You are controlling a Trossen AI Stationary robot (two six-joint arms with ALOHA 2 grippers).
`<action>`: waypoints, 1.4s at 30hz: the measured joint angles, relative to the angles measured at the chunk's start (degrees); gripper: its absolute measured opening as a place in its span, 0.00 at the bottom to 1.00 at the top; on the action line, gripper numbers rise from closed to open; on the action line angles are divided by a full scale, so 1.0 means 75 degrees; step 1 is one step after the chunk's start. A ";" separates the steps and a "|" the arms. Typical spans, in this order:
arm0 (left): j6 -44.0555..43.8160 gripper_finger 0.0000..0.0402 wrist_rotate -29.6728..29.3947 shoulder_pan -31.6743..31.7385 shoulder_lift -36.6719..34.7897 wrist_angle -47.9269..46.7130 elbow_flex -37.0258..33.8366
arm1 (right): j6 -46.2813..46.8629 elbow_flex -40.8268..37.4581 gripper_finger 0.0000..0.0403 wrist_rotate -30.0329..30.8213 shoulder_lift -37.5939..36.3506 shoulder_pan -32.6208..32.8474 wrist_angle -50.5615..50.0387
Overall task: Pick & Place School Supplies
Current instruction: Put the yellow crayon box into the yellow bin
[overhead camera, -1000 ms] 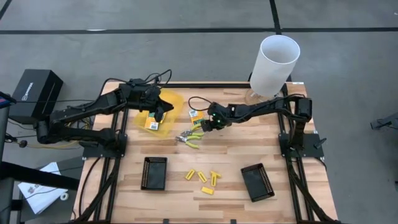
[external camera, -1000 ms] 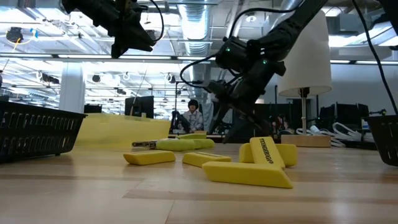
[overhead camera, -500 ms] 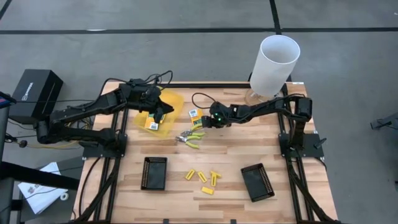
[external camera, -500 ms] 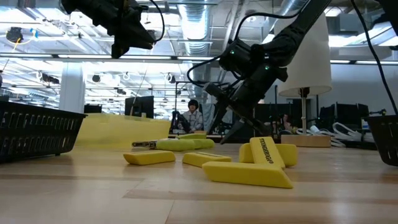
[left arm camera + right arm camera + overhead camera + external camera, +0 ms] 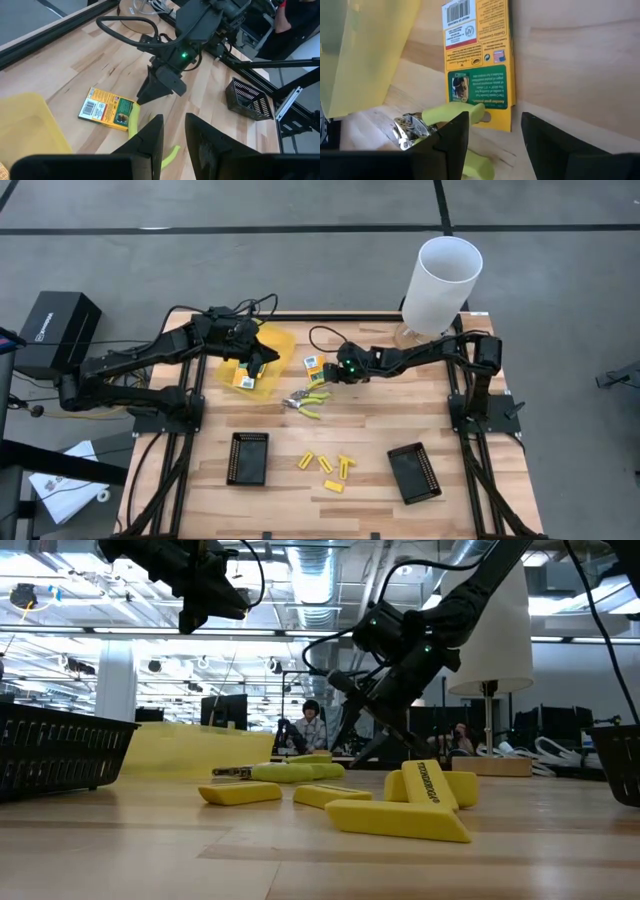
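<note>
A yellow-orange-green packet (image 5: 314,365) lies flat on the table beside the translucent yellow container (image 5: 262,340). My right gripper (image 5: 323,374) slants down over its near end, open, fingers apart above the packet (image 5: 477,55) and the tool. The plier-like tool (image 5: 308,402) with yellow-green handles (image 5: 451,113) lies just nearer. Another packet (image 5: 243,379) lies in the container. Several yellow stubs (image 5: 325,465) lie toward the near edge. My left gripper (image 5: 265,360) hangs open over the container, with nothing between its fingers (image 5: 150,142).
Two black trays (image 5: 248,457) (image 5: 413,472) stand near the table's front edge, either side of the stubs. A tall white cylinder (image 5: 440,285) stands at the far right corner. Bare wood lies between the tool and the stubs.
My right gripper has stayed over the packet's near end but has rolled at the wrist and tipped, so its fingers now slant down toward the packet and tool. The packet, tool and stubs have not moved.
</note>
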 joint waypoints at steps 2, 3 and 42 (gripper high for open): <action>0.0000 0.19 0.0000 0.0000 0.0000 0.0000 0.0000 | 0.0100 0.0017 0.43 0.0001 0.0185 -0.0002 0.0142; -0.0003 0.19 0.0000 0.0000 0.0000 -0.0003 0.0000 | 0.0214 0.0016 0.43 -0.0030 0.0298 -0.0003 0.0207; 0.0026 0.19 0.0189 -0.0003 -0.0003 -0.0347 0.0000 | 0.0790 0.0144 0.13 -0.0447 0.1044 -0.0090 0.1913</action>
